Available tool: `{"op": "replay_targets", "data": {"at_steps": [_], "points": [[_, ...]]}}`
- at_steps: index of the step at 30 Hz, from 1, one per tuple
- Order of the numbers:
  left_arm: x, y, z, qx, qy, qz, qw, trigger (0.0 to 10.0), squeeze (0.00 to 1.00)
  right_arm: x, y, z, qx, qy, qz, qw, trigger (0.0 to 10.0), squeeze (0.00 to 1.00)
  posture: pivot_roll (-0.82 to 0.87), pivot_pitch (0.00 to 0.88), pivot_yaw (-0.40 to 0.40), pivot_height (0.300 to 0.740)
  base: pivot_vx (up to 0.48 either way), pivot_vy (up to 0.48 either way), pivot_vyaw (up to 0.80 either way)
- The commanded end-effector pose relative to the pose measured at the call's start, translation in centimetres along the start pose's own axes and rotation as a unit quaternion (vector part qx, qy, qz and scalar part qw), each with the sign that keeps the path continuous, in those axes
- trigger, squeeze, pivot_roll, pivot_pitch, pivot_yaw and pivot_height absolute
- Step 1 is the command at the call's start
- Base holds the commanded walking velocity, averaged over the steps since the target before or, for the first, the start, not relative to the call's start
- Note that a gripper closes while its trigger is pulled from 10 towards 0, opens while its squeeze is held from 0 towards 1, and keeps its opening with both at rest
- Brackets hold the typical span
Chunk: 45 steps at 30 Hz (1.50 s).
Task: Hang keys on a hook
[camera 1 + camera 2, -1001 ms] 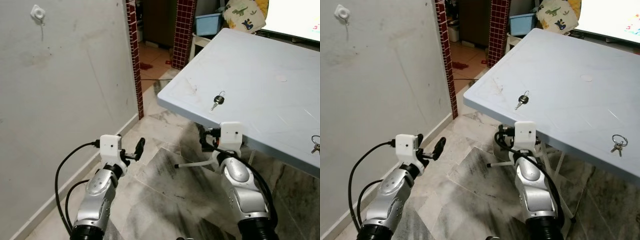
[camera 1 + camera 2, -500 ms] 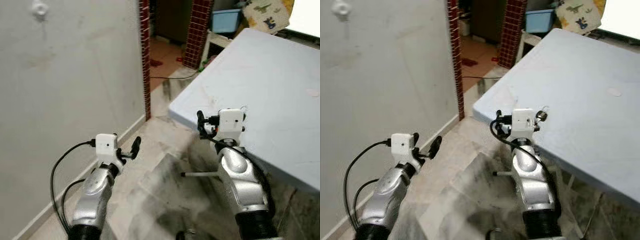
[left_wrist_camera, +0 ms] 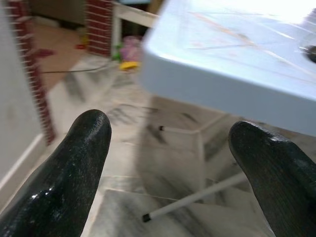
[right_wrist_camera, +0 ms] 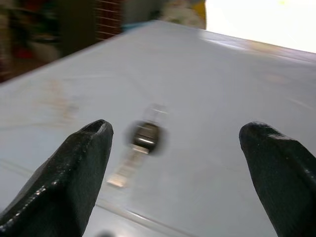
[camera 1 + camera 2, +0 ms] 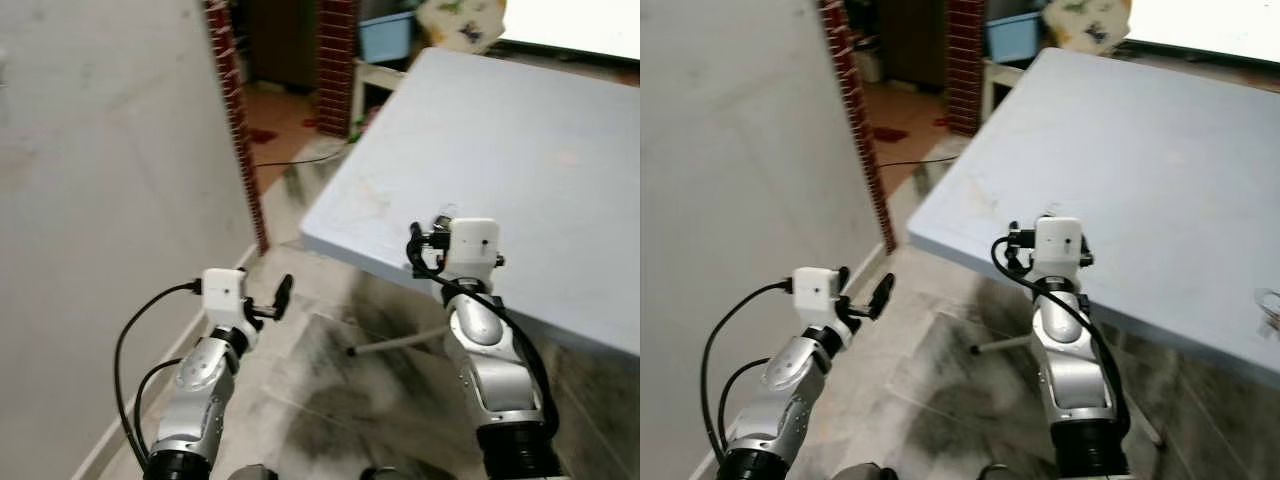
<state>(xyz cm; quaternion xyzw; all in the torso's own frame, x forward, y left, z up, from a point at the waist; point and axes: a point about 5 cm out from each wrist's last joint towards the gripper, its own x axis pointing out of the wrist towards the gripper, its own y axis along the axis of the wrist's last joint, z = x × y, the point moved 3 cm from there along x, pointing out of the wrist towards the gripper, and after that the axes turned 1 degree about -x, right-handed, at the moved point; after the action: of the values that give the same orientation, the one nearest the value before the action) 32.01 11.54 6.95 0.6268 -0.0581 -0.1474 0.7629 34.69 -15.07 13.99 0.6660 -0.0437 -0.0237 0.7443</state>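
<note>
My right claw (image 4: 175, 163) gapes wide, key (image 4: 139, 148) at 12 o'clock on worktop (image 5: 560, 130); left claw (image 3: 170, 168) gapes, idle.

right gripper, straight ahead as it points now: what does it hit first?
Probably the key lying on the pale blue table. The right gripper is over the table's near edge with its jaws open, and the key sits between the fingertips but nearer one. Blur leaves depth unclear; it could meet the tabletop first.
</note>
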Motion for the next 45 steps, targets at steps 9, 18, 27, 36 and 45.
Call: {"op": "replay_targets", "data": {"at_steps": [9,18,27,36,45], "points": [[0.1,0.5,-0.5,0.005,0.007,0.003,1.0,10.0,0.0,0.1,0.8,0.0,0.003,-0.004,0.006,1.0,10.0,0.0,-0.04,0.123,0.031,0.74,0.0,0.0,-0.73],[0.1,0.6,-0.5,0.001,0.006,0.005,1.0,10.0,0.0,0.1,0.8,-0.1,0.005,-0.003,0.002,1.0,10.0,0.0,-0.04,0.124,0.031,0.74,0.0,0.0,-0.73],[0.0,0.5,-0.6,0.001,0.009,0.002,1.0,10.0,0.0,0.2,1.0,-0.2,0.018,0.003,0.005,1.0,10.0,0.0,-0.04,0.13,0.03,0.74,0.0,0.0,-0.72],[-0.3,0.5,-0.6,0.001,0.012,0.001,1.0,10.0,0.0,0.8,1.6,-0.1,0.024,0.007,0.013,1.0,10.0,0.0,-0.04,0.157,0.038,0.74,0.0,0.0,-0.05],[-1.8,0.6,-1.5,0.011,0.023,-0.004,1.0,10.0,0.0,1.5,2.0,-0.2,0.031,0.005,0.009,0.999,10.0,0.0,-0.01,0.211,0.061,0.74,0.0,0.0,0.0]]}}
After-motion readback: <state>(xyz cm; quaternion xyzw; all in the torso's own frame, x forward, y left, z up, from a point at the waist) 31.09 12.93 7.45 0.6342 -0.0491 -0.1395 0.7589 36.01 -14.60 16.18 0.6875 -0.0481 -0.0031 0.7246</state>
